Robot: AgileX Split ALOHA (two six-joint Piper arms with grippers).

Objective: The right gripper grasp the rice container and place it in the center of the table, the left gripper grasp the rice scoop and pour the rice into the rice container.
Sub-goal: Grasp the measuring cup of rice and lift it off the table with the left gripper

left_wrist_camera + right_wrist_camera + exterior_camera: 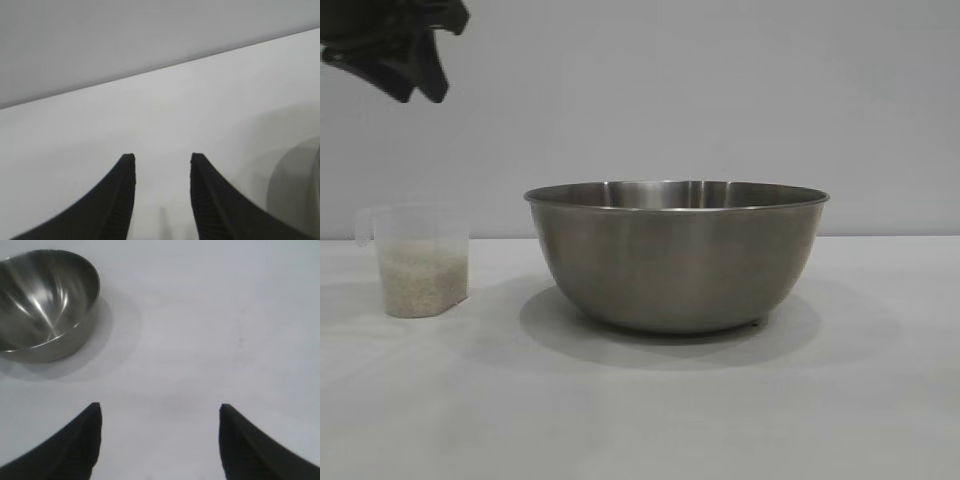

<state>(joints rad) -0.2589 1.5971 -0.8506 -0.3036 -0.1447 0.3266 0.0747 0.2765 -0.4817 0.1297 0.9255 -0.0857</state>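
Observation:
The rice container (677, 262), a wide steel bowl, stands upright in the middle of the table (640, 420) and looks empty in the right wrist view (45, 300). To its left stands the rice scoop (420, 240), a frosted plastic cup, upright and about half full of rice (423, 285). My left gripper (415, 88) hangs high above the scoop at the exterior view's top left corner. Its fingers are open with nothing between them (163, 157). My right gripper (160, 407) is open wide over bare cloth, well away from the bowl, and is out of the exterior view.
A plain grey wall (720, 90) rises behind the table. White cloth stretches in front of and to the right of the bowl. A blurred rounded grey shape (300, 190) sits at the edge of the left wrist view; I cannot tell what it is.

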